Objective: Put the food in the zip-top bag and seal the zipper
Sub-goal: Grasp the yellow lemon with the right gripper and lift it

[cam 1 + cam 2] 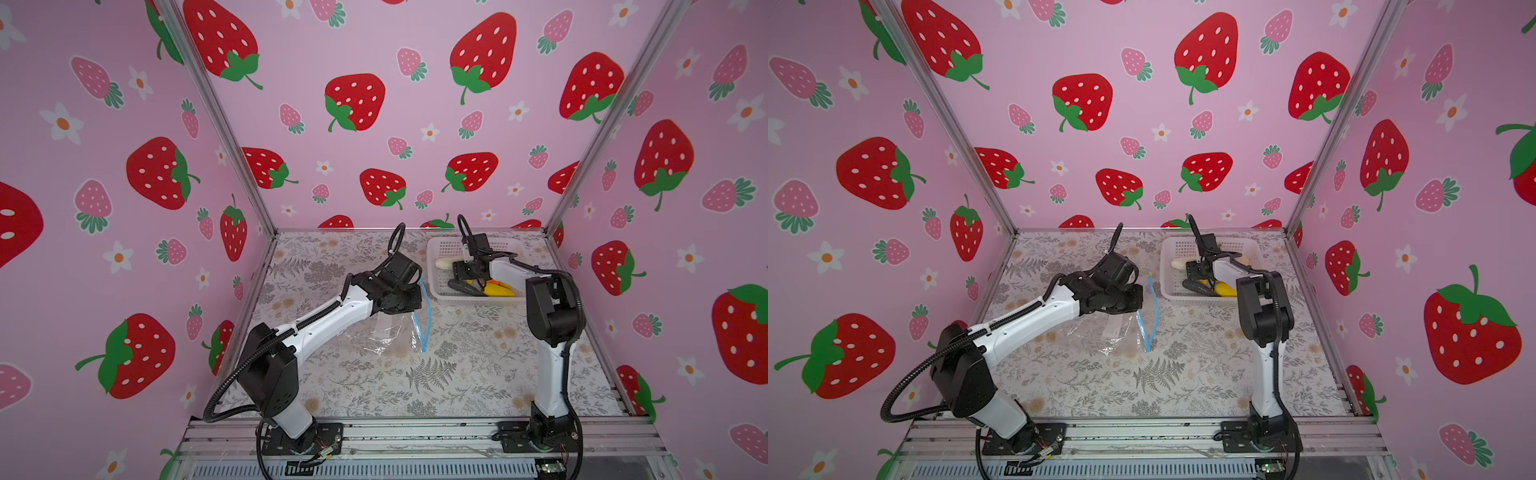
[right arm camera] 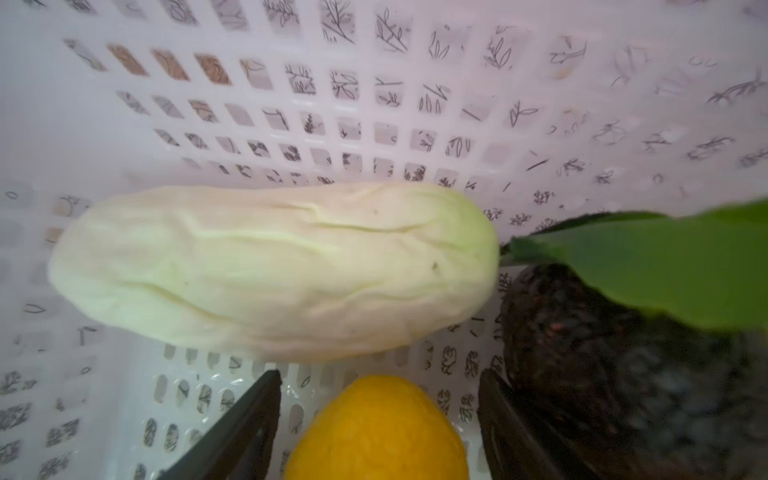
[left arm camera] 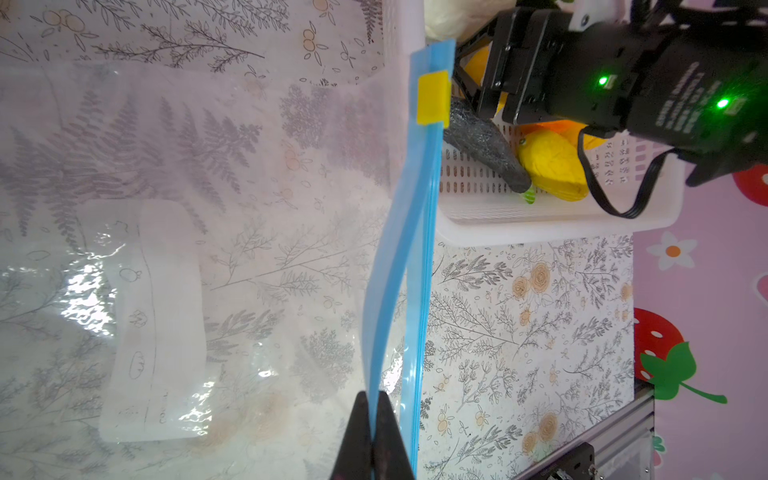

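The clear zip-top bag lies on the floral table with its mouth parted. Its light-blue zipper carries a yellow slider tab at the far end. My left gripper is shut on one blue lip of the mouth and holds it up off the other lip. The food sits in the white basket: a pale whitish vegetable, a yellow-orange fruit and a dark piece with a green leaf. My right gripper is open down in the basket, its fingers either side of the yellow-orange fruit with gaps.
The basket stands at the back right, close to the bag's slider end. Strawberry-print walls enclose the table on three sides. A metal rail with both arm bases runs along the front edge.
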Controlling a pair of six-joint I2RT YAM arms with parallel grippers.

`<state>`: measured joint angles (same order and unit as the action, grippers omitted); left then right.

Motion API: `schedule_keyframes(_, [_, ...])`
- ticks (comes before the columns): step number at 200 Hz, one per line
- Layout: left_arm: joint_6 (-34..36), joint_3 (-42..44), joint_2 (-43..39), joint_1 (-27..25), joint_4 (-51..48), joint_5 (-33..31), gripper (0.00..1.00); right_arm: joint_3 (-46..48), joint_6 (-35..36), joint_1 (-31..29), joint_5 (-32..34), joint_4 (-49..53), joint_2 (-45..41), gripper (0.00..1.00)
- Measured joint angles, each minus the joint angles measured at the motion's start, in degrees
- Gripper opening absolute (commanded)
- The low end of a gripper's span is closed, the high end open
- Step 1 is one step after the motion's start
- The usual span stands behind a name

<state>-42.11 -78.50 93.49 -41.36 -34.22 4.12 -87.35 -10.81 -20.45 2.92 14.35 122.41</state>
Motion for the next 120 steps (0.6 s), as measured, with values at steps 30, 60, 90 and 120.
schedule_keyframes(30, [0.00,0.00,0.00,0.07,-0.17,0.00,0.00,0.00,0.04,-0.04,0.00,0.24,0.02,0.70])
schedule_keyframes(60, [0.00,0.00,0.00,0.11,-0.20,0.02,0.00,0.00,-0.20,-0.07,0.04,0.28,0.00,0.61])
schedule_keyframes(90, [0.00,0.00,0.00,0.11,-0.24,0.02,0.00,-0.02,-0.31,-0.07,0.00,0.37,0.00,0.59])
schedule_keyframes(120, [0.00,-0.07,0.00,0.11,-0.24,0.09,0.00,-0.39,-0.70,-0.07,-0.04,0.94,-0.02,0.57])
